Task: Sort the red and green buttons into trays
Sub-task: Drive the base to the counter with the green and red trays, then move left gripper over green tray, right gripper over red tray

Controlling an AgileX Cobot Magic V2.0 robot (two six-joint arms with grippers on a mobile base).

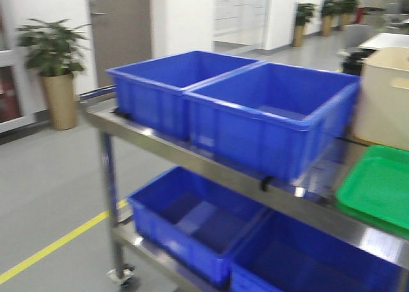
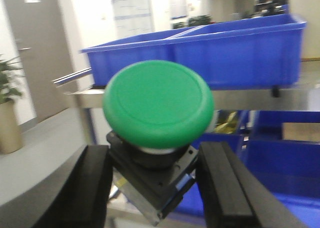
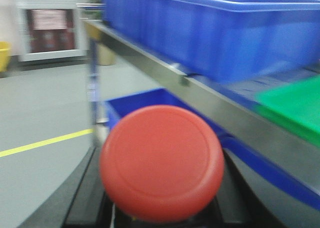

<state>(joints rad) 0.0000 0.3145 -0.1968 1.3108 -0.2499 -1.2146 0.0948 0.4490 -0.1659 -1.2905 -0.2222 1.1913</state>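
A potted plant (image 1: 54, 62) stands at the far left beyond a steel cart (image 1: 211, 161) loaded with deep blue crates (image 1: 268, 113) on both shelves; to their right sits a cream tub (image 1: 386, 94), and nearer, at the right edge of the top shelf, lies the green tray (image 1: 377, 186), bare as far as it shows. Both buttons are aloft, neither yet sorted: the left gripper (image 2: 157, 183) has its black jaws closed on the dark body of the green button (image 2: 158, 104), cap facing the wrist camera, the part tilted between the pads; the right gripper (image 3: 160, 208) carries the red button (image 3: 161, 162), whose broad cap hides the contact, though the jaws flank it closely and appear clamped on it. The step in hand looks like the carry toward the trays. The next move calls for the left arm to reach across to the green tray and lower before releasing; the red tray is not in view, so the red button's drop point cannot be judged.
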